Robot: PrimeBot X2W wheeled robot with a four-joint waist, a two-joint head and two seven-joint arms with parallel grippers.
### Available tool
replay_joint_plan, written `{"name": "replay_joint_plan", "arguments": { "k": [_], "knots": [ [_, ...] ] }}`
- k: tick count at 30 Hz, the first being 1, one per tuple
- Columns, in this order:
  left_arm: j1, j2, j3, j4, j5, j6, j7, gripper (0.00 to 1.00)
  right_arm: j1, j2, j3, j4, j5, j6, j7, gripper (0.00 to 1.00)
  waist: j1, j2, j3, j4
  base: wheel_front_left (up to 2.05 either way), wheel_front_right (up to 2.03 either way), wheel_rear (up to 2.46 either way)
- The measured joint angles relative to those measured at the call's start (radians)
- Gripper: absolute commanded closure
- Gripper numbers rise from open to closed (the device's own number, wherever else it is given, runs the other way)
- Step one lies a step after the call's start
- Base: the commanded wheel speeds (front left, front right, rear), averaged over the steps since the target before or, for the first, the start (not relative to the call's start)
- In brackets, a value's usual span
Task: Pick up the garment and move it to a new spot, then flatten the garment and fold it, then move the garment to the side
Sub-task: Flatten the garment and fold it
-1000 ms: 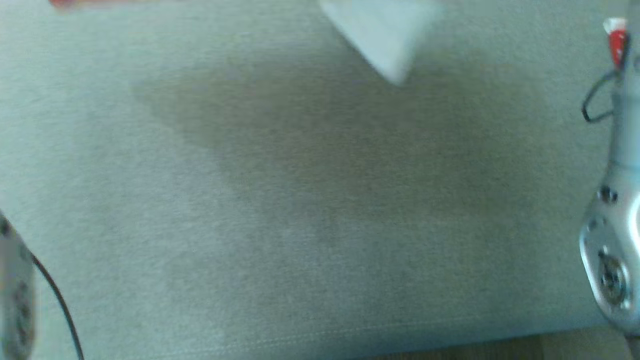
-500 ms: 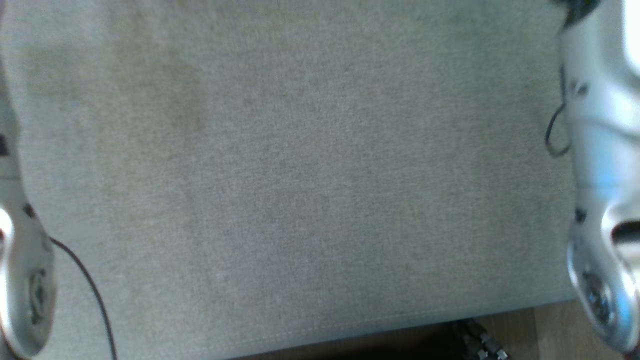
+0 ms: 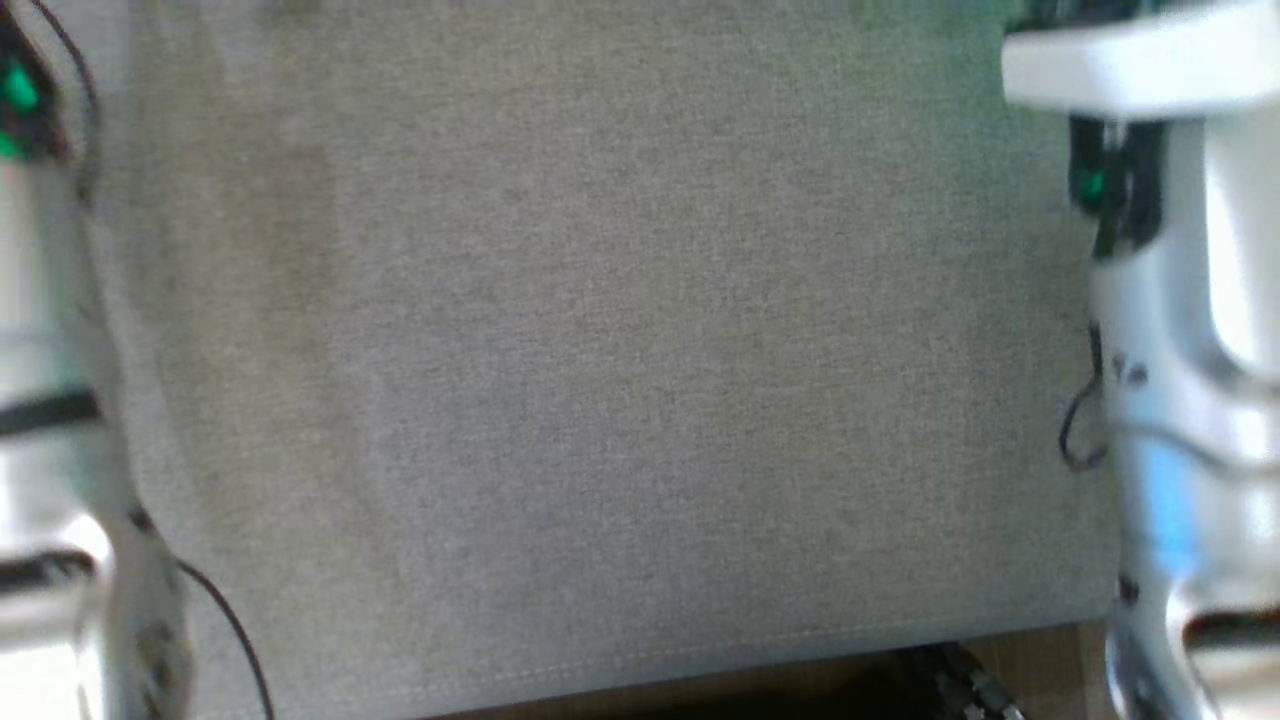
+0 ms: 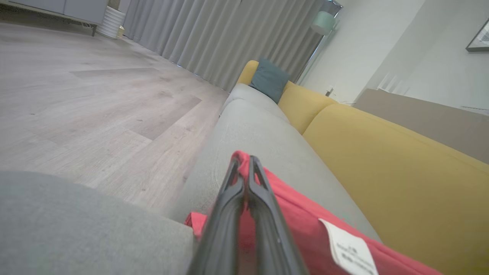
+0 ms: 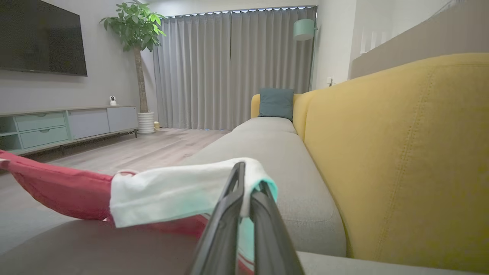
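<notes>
Together, left gripper [image 4: 244, 161], right gripper [image 5: 250, 179], both clamped on red garment [image 4: 301, 214] (white-edged).

Seemingly silver forearms [image 3: 1190, 400], black cables [image 3: 228, 622], dark tools [image 4: 244, 168]

Garment [image 4: 305, 217]: red, with a white and mint-green part.
Sofa seat [image 3: 600, 350]: plain grey weave.
Sofa back [image 5: 401, 152]: mustard yellow.
Cushion [image 5: 276, 104]: teal.
Curtains [image 5: 229, 68]: grey.
Floor [image 4: 95, 95]: pale grey wood grain.
</notes>
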Motion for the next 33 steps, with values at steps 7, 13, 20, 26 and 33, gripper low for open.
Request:
{"name": "replay_joint_plan", "arguments": {
  "k": [7, 13, 20, 26, 33],
  "knots": [
    [0.284, -0.091, 0.023, -0.176, 0.012, -0.035, 0.0, 1.0, 0.245, -0.002, -0.031, -0.112, 0.024, 0.0, 0.0, 1.0, 0.0, 0.0, -0.08, 0.03, 0.0, 0.0, 0.0],
    [0.565, -0.141, 0.02, -0.303, 0.025, -0.051, 0.0, 1.0, 0.549, 0.001, -0.056, -0.196, 0.06, 0.0, 0.0, 1.0, 0.0, 0.0001, -0.199, 0.055, 0.0, 0.0, 0.0],
    [0.768, -0.154, 0.022, -0.386, 0.011, -0.051, 0.0, 1.0, 0.771, 0.012, -0.031, -0.226, 0.079, 0.0, 0.009, 1.0, -0.0001, 0.0001, -0.308, 0.058, 0.0, 0.0, 0.0],
    [0.977, -0.153, -0.02, -0.451, -0.041, -0.032, 0.0, 1.0, 0.936, 0.024, -0.025, -0.292, 0.12, 0.0, 0.048, 1.0, -0.0001, 0.0001, -0.404, 0.049, 0.0, 0.0, 0.0],
    [1.178, -0.15, -0.086, -0.531, -0.103, 0.021, 0.0, 1.0, 1.137, 0.027, -0.026, -0.401, 0.121, 0.0, 0.102, 1.0, -0.0001, 0.0001, -0.472, 0.052, 0.0, 0.0, 0.0]
  ]
}}
